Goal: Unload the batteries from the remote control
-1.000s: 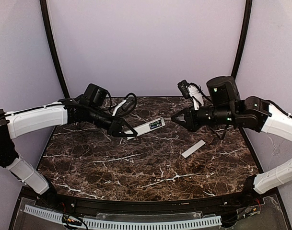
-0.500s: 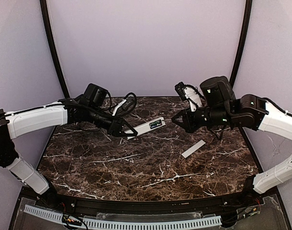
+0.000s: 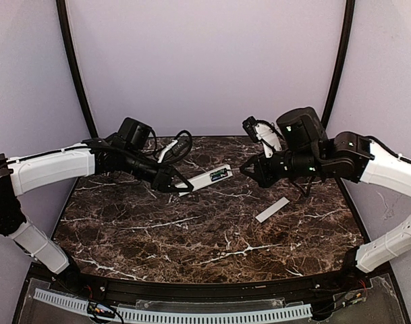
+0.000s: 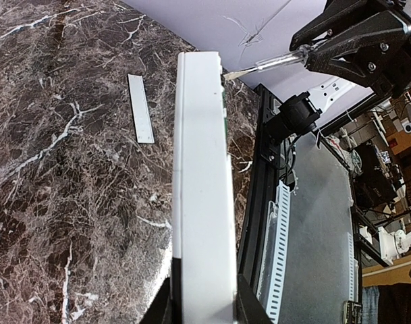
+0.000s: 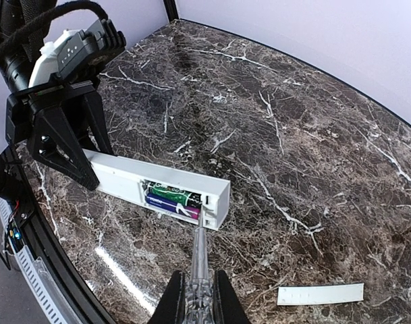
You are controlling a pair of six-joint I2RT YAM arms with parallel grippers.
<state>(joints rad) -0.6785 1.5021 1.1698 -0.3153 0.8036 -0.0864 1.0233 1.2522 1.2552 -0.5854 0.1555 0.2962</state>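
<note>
The white remote control (image 3: 210, 179) is held tilted above the table by my left gripper (image 3: 173, 183), which is shut on its near end (image 4: 200, 202). Its battery bay is open and two batteries (image 5: 173, 196), one green and one purple, lie inside. My right gripper (image 5: 199, 300) is shut on a clear-handled screwdriver (image 5: 200, 260). The screwdriver's tip touches the bay's end by the purple battery. In the top view my right gripper (image 3: 254, 169) is just right of the remote's far end.
The flat white cover strip (image 3: 272, 210) lies on the marble table to the right of centre; it also shows in the left wrist view (image 4: 140, 108) and right wrist view (image 5: 320, 294). Black cables (image 3: 178, 145) loop from my left arm's wrist.
My right arm has moved left, bringing the screwdriver tip up to the remote's open end. The left arm and remote have not moved.
</note>
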